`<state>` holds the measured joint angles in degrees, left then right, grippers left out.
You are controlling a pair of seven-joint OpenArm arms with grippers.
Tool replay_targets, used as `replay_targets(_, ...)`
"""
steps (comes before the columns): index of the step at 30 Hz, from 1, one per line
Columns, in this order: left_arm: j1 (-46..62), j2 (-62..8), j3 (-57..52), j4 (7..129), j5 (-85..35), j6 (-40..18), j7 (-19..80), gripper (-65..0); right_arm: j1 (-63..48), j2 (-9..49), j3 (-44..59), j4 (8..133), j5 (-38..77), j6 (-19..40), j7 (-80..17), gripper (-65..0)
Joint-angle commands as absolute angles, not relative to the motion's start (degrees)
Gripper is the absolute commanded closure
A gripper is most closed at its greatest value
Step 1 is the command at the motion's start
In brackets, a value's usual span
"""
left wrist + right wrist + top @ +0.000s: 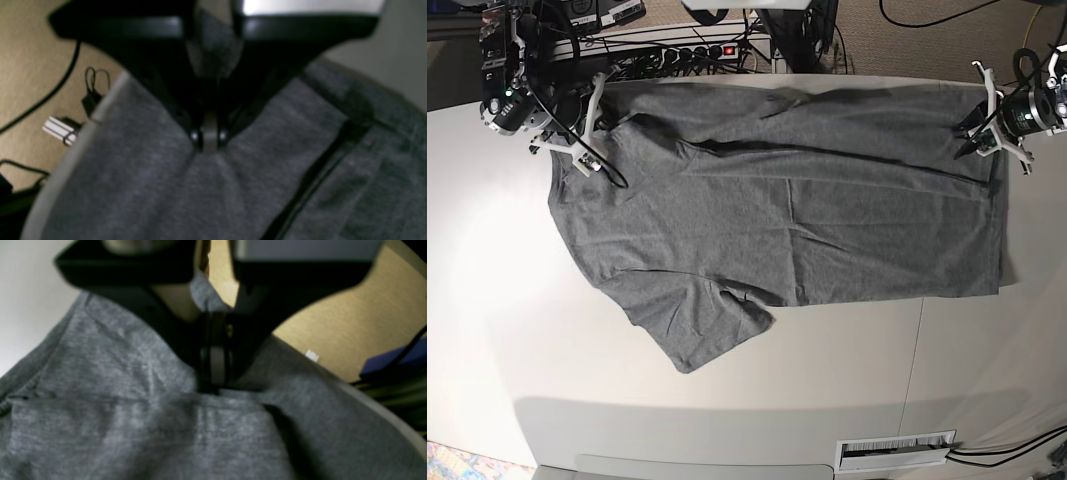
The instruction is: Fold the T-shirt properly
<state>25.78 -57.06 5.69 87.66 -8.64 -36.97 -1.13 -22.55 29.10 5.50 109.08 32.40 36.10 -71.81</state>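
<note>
The heather-grey T-shirt (807,230) lies spread across the white table (727,420), with one sleeve (717,330) pointing toward the front edge. At the shirt's far right corner my left gripper (970,143) is shut on the cloth. The left wrist view shows its tips (209,140) pinching a fold of the T-shirt (150,186). My right gripper (587,148) is shut on the far left corner. In the right wrist view its tips (215,373) clamp the T-shirt (116,373), and a tuft of fabric shows between the fingers.
A power strip (697,50) with a red switch and tangled cables sits behind the table's far edge. A slotted vent (895,452) is set into the table near the front right. Beige floor, black cables and a white clip (60,130) lie beyond the table edge.
</note>
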Motion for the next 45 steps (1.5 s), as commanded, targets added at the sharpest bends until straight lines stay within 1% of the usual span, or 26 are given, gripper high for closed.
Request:
replay_targets(1,27.99,-58.39,6.98,86.06,-0.25,-40.0,12.47,0.0,-23.16,30.3,5.65,109.23,29.61,36.25,-75.4,0.0)
replay_targets(5,28.99,-60.51,6.98,86.17,-0.99,-40.0,12.08,0.0,-23.16,30.33,5.67,109.36,29.58,36.25,-74.26,0.0)
replay_targets(9,29.04,-62.33,6.98,86.89,-2.87,-39.62,9.5,0.0,-23.0,30.33,5.67,110.74,29.61,36.21,-69.1,0.0)
replay_targets(15,29.04,-64.16,6.57,92.88,-3.68,-38.39,9.21,0.0,-22.83,30.33,5.74,113.89,29.54,36.23,-65.1,0.0)
replay_targets(18,29.04,-64.14,4.93,95.9,-3.68,-38.39,9.41,0.0,-22.5,30.28,6.07,114.19,29.41,36.23,-63.61,0.0)
replay_targets(21,28.99,-64.14,2.33,98.37,-3.68,-38.04,9.39,0.0,-22.04,30.3,8.47,114.19,29.08,36.23,-61.93,0.0)
replay_targets(26,28.1,-64.14,-3.75,99.63,-3.7,-30.79,9.04,0.0,-20.4,30.3,15.49,114.19,29.28,36.18,-59.07,0.0)
replay_targets(30,24.49,-64.12,-6.33,99.44,-7.57,-27.46,8.97,0.0,-18.68,30.3,19.09,114.17,31.83,36.18,-59.05,0.0)
replay_targets(32,21.74,-63.83,-6.31,98.48,-11.57,-25.17,8.97,0.0,-18.11,30.3,19.46,114.17,32.14,36.21,-59.07,0.0)
replay_targets(33,20.18,-63.46,-6.28,97.65,-13.58,-24.71,8.97,-1.2,-17.98,30.28,19.46,114.17,32.12,36.21,-59.11,0.0)
replay_targets(36,15.51,-62.19,-6.28,93.56,-18.76,-22.92,8.93,-8.1,-17.93,30.11,19.49,114.17,31.97,36.21,-59.11,0.0)
replay_targets(37,13.67,-61.49,-6.28,91.79,-19.73,-22.2,8.93,-9.2,-17.93,30.09,19.49,114.17,31.68,36.18,-59.09,-0.4)
replay_targets(38,11.73,-60.62,-6.28,89.69,-20.86,-22.02,8.91,-9.2,-17.91,29.98,19.51,114.17,31.27,36.18,-59.0,-3.1)
replay_targets(41,6.09,-57.76,-6.28,82.26,-24.8,-22.31,7.57,-9.2,-17.89,29.98,19.51,114.17,30.33,36.18,-58.67,-9.1)
replay_targets(43,2.52,-55.61,-6.28,76.84,-26.09,-23.73,6.04,-9.2,-17.93,30.0,19.51,114.17,30.3,36.18,-58.65,-9.7)
replay_targets(45,-0.73,-53.78,-6.28,71.66,-27.42,-26.61,5.93,-9.5,-17.93,30.0,19.51,114.17,30.3,36.18,-58.67,-9.7)
